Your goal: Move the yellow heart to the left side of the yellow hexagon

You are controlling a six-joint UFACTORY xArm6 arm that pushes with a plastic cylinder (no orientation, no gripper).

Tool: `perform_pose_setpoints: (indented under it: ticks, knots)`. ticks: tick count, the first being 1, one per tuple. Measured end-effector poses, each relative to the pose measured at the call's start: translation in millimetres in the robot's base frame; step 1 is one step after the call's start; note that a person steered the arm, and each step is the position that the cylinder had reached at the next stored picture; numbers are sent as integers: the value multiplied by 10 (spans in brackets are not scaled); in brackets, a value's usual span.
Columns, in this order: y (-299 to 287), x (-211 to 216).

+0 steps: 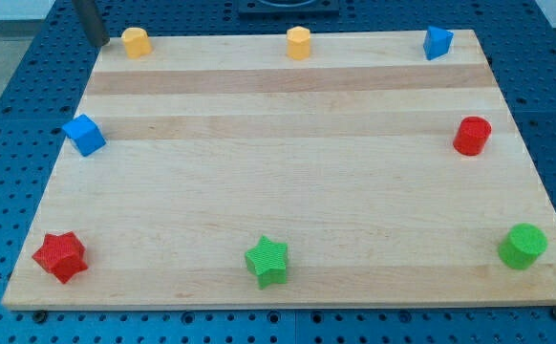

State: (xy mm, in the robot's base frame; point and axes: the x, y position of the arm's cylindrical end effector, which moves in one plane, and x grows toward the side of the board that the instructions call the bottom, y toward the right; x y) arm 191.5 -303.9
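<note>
The yellow heart (137, 41) sits at the top left of the wooden board (288, 182), close to its top edge. The yellow hexagon (299, 43) sits at the top centre, well to the right of the heart. My tip (97, 42) is at the board's top left corner, just left of the yellow heart with a small gap between them. Only the lower part of the rod shows; the rest runs out of the view's top.
A blue block (438, 42) is at the top right and a blue cube (84, 135) at the left edge. A red cylinder (472, 136) is at the right edge. Along the bottom are a red star (60, 256), a green star (267, 261) and a green cylinder (523, 247).
</note>
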Motion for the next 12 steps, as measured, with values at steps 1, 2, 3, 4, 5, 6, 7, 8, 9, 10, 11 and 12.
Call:
perform_pose_setpoints:
  ticks: [1, 2, 3, 4, 5, 6, 7, 8, 9, 10, 11, 12]
  knots:
    - [133, 9]
    - [364, 166]
    - [551, 300]
    - [829, 302]
    - [1145, 302]
    - [1442, 302]
    - [1714, 302]
    - [1999, 303]
    - [2272, 303]
    - [2461, 304]
    - [2549, 297]
    - [2563, 296]
